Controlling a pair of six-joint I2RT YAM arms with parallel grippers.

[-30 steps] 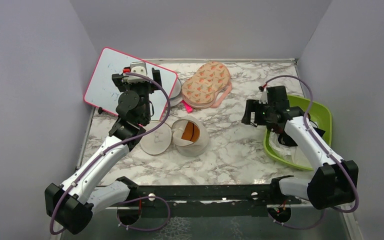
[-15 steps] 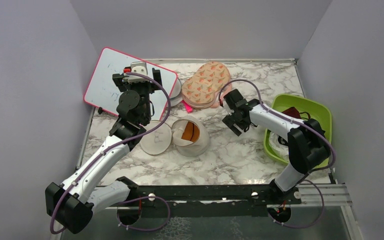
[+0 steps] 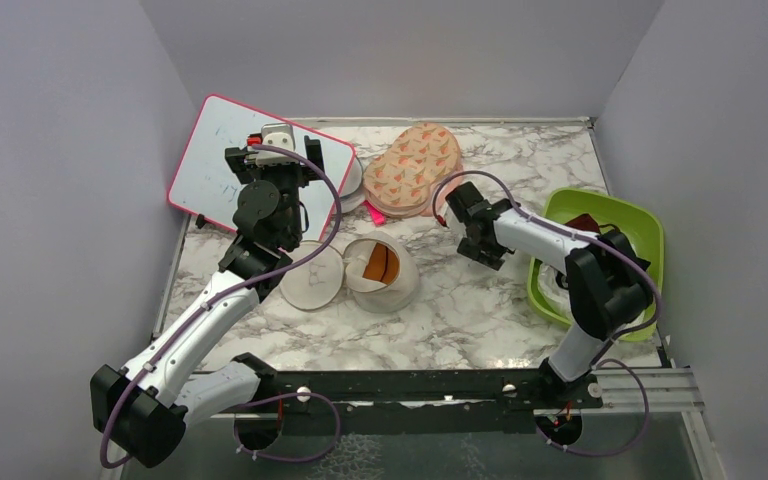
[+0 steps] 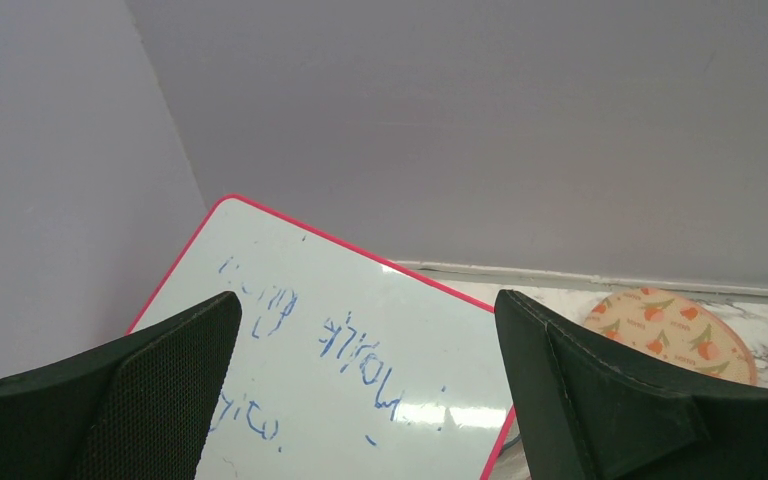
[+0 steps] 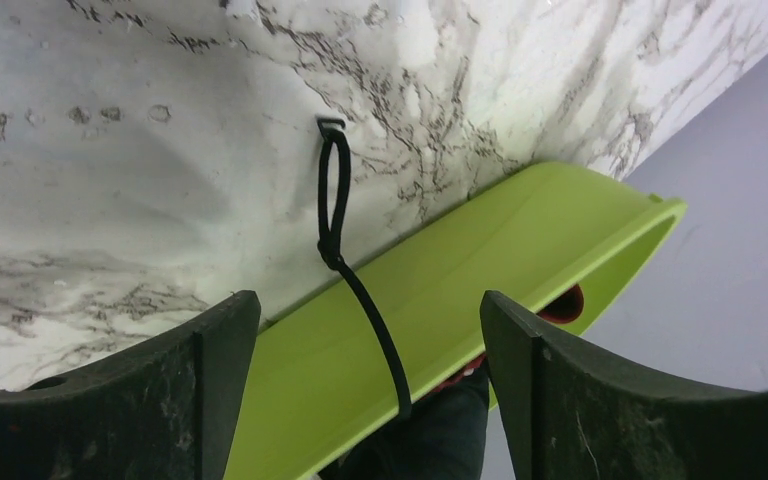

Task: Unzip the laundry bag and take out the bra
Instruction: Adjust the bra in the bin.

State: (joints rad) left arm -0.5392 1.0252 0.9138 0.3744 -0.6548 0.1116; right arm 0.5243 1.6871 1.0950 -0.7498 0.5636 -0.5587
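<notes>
The laundry bag (image 3: 397, 285), a round white mesh pod, sits unzipped at the table's middle left. Its flat lid (image 3: 312, 276) lies flipped open beside it on the left. The orange-brown bra (image 3: 381, 263) shows inside the pod. My left gripper (image 3: 272, 152) (image 4: 365, 300) hovers open behind the lid, facing the whiteboard, with nothing between its fingers. To the right of the pod and apart from it, my right gripper (image 3: 472, 226) (image 5: 360, 300) is open and empty, looking toward the green bin.
A pink-rimmed whiteboard (image 3: 222, 160) (image 4: 340, 340) leans at the back left. A peach patterned case (image 3: 415, 165) (image 4: 675, 320) lies at the back centre. The green bin (image 3: 650, 235) (image 5: 480, 260) on the right holds dark red cloth (image 3: 582, 222). A black strap (image 5: 338, 200) hangs over its edge.
My right arm has turned and come lower over the table's middle, right of the pod. The left arm and the pod have not moved.
</notes>
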